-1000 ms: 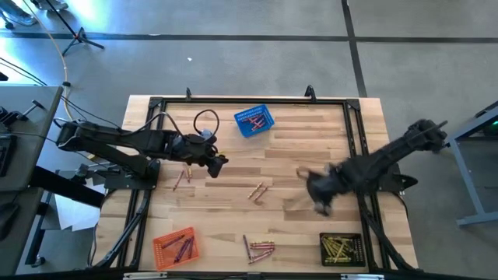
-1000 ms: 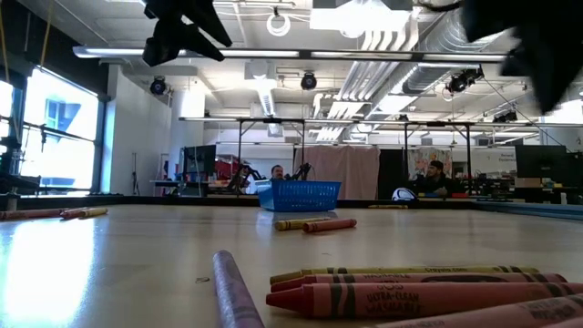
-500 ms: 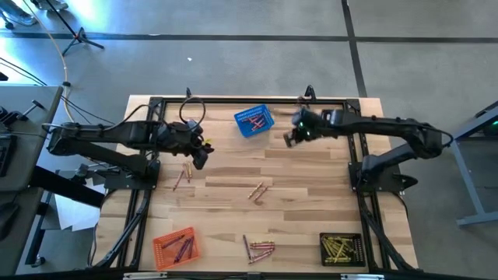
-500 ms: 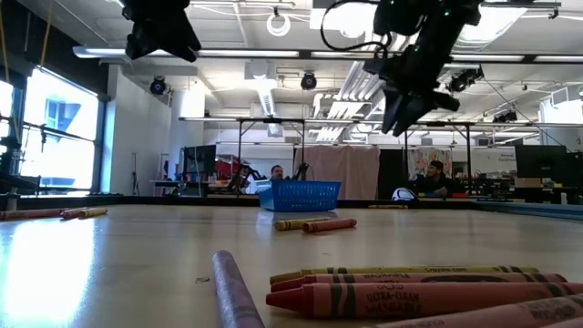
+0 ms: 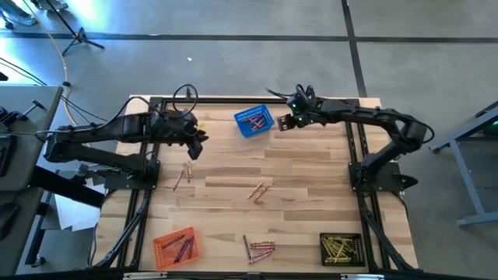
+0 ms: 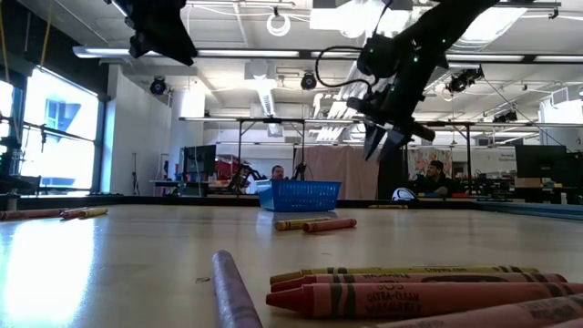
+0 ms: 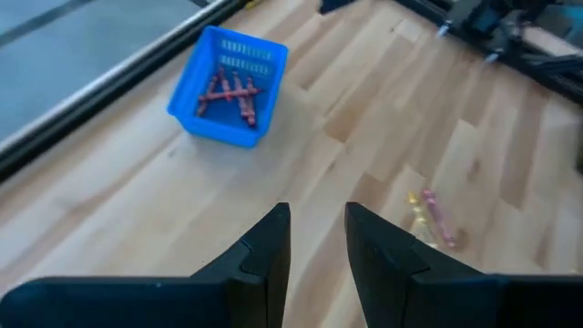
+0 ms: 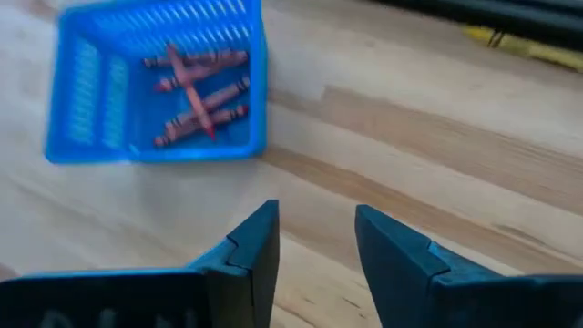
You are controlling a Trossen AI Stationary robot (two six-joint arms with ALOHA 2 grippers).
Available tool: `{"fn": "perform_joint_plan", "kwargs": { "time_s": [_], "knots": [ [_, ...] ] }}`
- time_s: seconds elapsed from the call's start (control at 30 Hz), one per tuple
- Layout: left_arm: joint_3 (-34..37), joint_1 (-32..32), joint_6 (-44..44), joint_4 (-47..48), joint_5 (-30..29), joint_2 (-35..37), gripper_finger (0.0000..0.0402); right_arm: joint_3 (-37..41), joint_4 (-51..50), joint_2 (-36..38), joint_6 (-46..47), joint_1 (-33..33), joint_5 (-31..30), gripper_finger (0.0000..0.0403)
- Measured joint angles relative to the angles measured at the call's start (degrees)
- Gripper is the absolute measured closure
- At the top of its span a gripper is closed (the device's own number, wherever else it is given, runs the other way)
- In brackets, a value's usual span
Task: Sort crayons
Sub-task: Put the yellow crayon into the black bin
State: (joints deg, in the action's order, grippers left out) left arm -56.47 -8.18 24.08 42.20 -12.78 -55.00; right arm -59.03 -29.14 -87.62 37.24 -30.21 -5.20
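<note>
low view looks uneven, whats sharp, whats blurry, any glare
Low view: nearest crayons loom large and soft, the blue basket reads sharper, and window glare washes the table on one side. Right wrist view: the basket is motion-smeared.

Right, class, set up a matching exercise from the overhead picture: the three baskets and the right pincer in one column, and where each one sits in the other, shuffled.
Column one:
1. blue basket
2. orange basket
3. black basket
4. right pincer

Column two:
A. near corner on the left arm's side
B. in the air just beside the blue basket
C. far edge, middle of the table
D. near corner on the right arm's side

Pairs: 1-C, 2-A, 3-D, 4-B
</note>
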Motion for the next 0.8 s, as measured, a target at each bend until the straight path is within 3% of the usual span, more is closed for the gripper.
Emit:
{"fn": "perform_joint_plan", "kwargs": {
  "time_s": [0.2,0.47,0.8],
  "knots": [
    [0.0,-6.2,-2.3,-0.1,0.0,-0.1,0.0307,-8.9,-9.1,-3.8,-13.4,-3.1,6.8,0.0268],
    [0.0,-14.2,-1.7,-0.1,0.2,0.0,0.0307,-28.6,-33.1,-16.8,-39.6,-10.7,2.2,0.0267],
    [0.0,-17.7,1.5,-0.1,0.2,0.0,0.0307,-45.2,-41.8,-34.4,-53.6,-17.9,1.4,0.0268]
  ]
}}
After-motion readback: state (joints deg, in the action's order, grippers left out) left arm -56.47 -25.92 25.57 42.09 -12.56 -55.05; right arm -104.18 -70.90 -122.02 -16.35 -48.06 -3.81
